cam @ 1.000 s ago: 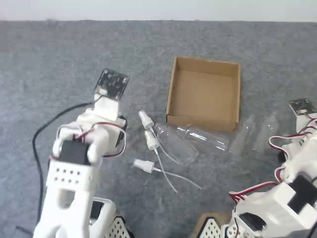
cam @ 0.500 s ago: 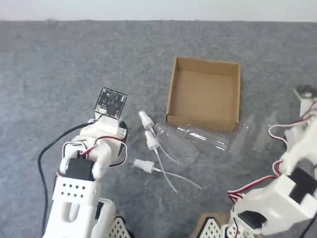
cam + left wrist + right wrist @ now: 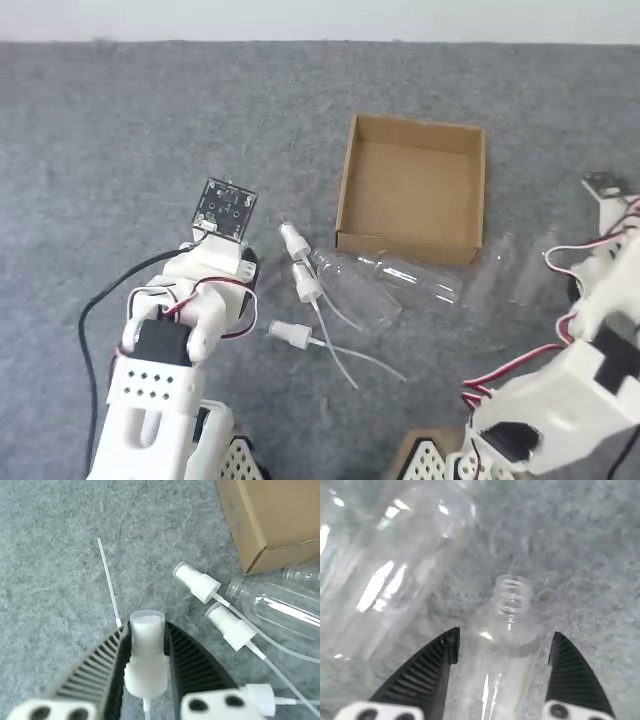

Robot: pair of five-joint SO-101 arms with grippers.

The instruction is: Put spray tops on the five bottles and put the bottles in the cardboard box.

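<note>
The left arm (image 3: 165,340) is bent at the elbow, with its wrist turned down to the grey surface (image 3: 120,120). The left tool (image 3: 147,628) is clenched on a white spray top (image 3: 145,672), whose cap sticks out past the fingertips. Ahead of this tool, to one side, two other spray tops (image 3: 199,583) lie just beside clear bottles (image 3: 280,605), and the cardboard box (image 3: 280,515) is beyond them. The right tool (image 3: 505,637) is spread wide, low over the surface. An uncapped bottle (image 3: 512,597) lies between its jaws, apart from both.
</note>
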